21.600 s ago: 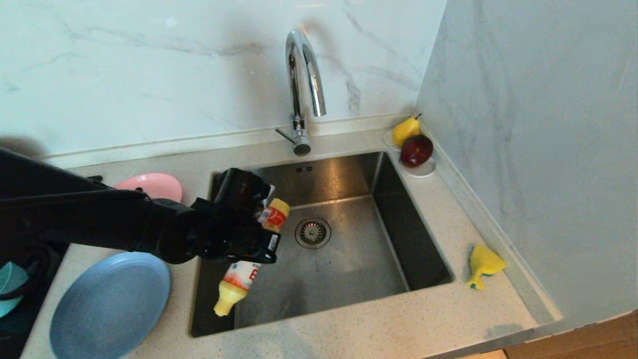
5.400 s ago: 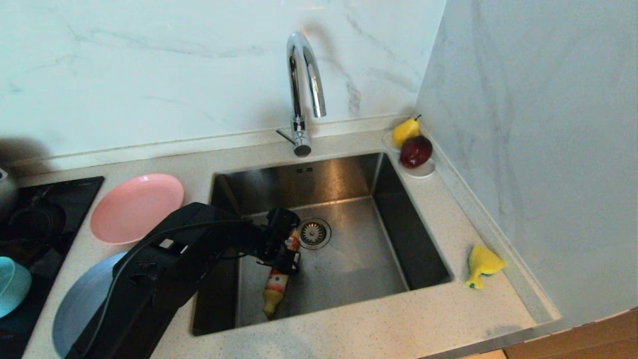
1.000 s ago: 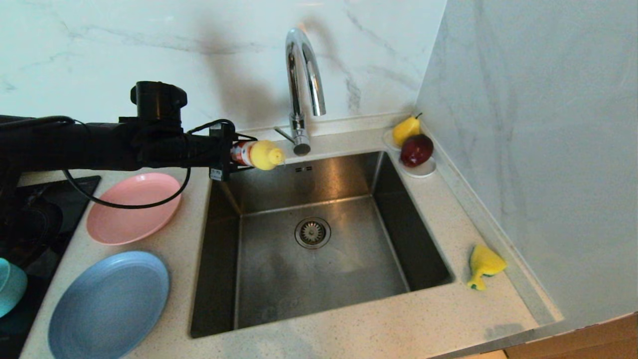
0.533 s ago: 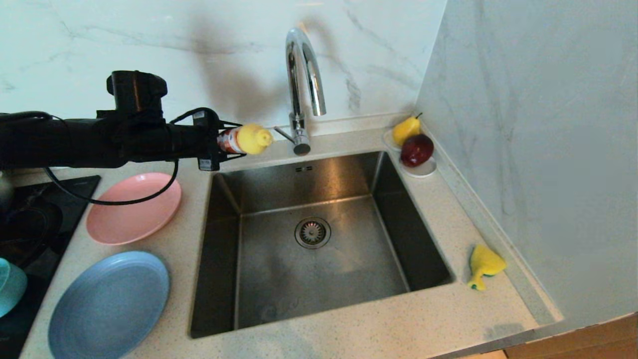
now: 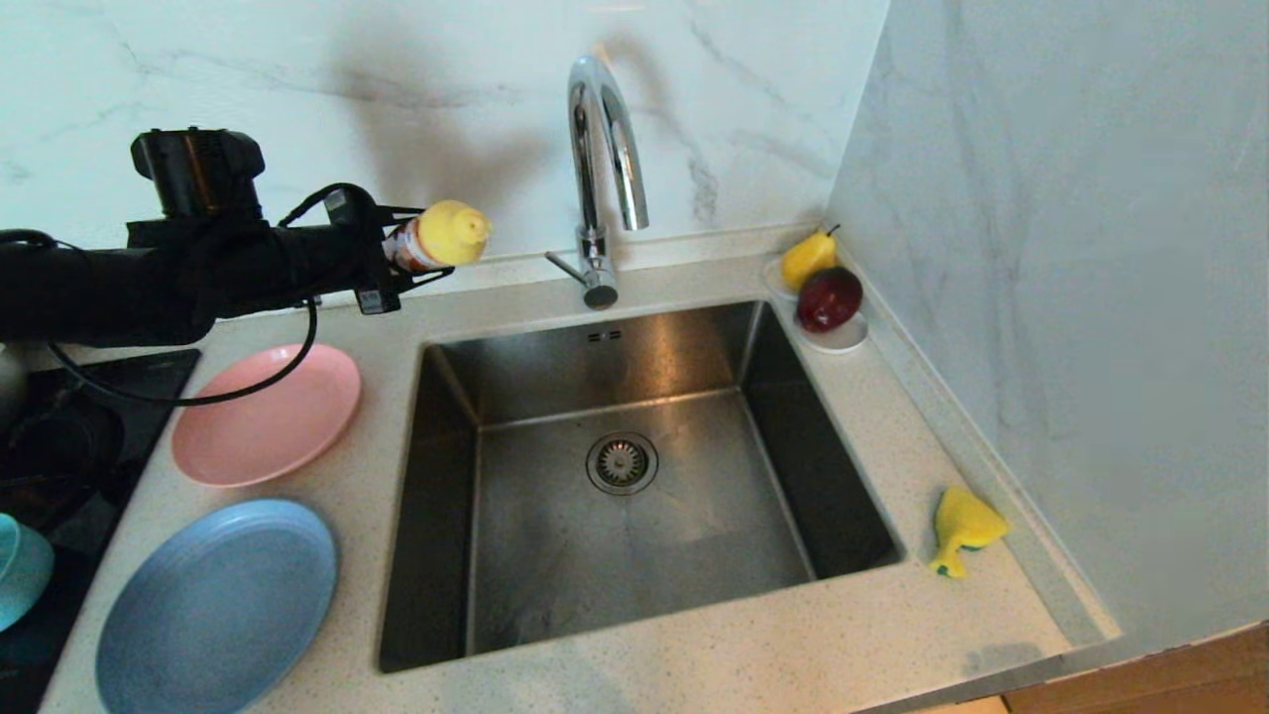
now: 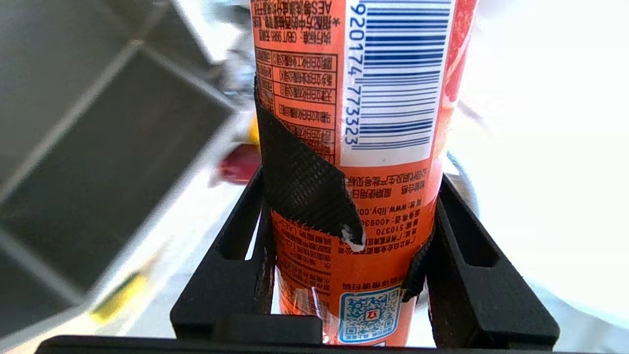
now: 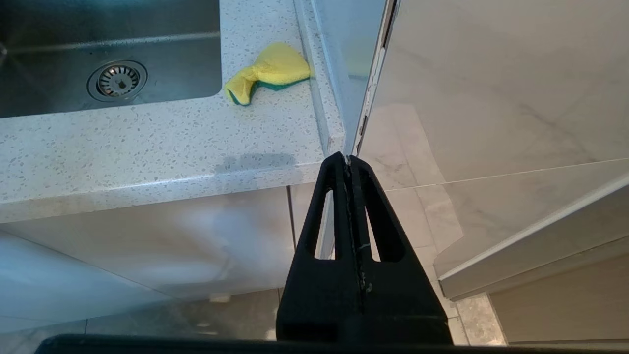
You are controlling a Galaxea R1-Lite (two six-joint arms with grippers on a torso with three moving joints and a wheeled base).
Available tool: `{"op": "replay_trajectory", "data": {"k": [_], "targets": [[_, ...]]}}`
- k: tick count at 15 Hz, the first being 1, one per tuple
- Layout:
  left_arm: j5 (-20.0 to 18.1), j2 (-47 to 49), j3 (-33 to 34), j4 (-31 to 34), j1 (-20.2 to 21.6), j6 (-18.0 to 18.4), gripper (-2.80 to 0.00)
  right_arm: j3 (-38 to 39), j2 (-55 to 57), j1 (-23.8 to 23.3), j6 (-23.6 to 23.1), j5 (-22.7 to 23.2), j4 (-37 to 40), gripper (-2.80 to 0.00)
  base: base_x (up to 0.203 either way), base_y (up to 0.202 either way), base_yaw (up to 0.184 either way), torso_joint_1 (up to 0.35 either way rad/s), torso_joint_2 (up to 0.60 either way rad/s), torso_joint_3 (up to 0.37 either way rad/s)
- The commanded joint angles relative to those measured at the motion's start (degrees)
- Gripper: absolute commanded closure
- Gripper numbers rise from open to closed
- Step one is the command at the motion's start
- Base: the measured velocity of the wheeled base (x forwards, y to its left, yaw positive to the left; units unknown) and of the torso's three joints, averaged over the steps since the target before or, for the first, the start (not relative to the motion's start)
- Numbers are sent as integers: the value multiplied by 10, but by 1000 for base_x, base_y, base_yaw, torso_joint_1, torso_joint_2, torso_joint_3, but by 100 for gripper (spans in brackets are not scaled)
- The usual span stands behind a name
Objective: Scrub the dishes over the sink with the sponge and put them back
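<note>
My left gripper (image 5: 397, 253) is shut on an orange bottle with a yellow cap (image 5: 446, 235), held level above the back counter, left of the tap (image 5: 605, 149). In the left wrist view the bottle (image 6: 354, 123) fills the space between the black fingers (image 6: 236, 246). The pink plate (image 5: 263, 416) and the light-blue plate (image 5: 218, 605) lie on the counter left of the sink (image 5: 674, 535). The teal bowl (image 5: 15, 585) shows at the far left edge. The yellow sponge (image 5: 962, 526) (image 7: 270, 71) lies crumpled on the counter right of the sink. My right gripper (image 7: 348, 160) is shut and empty, below the counter's front right corner.
A white saucer with a pear and a red apple (image 5: 828, 297) sits at the sink's back right corner. A black hob (image 5: 59, 426) lies at the far left. Marble walls close off the back and the right side.
My left arm has carried the bottle up and to the left, from over the sink's left side to above the back counter. The grip is unchanged. The right arm is still.
</note>
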Motion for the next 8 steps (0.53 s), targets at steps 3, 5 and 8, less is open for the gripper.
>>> {"op": "replay_trajectory", "data": {"k": [3,5,8], "targets": [[-7,-12,59,-132,37,-66,0,0,1,0,0,0,0,0,0,0,0,0,0,0],[-7,-9,70,-173,49,-88,0,0,0,0,0,0,0,0,0,0,0,0,0,0],[-7,-7,85,-212,61,-118,0,0,0,0,0,0,0,0,0,0,0,0,0,0]]}}
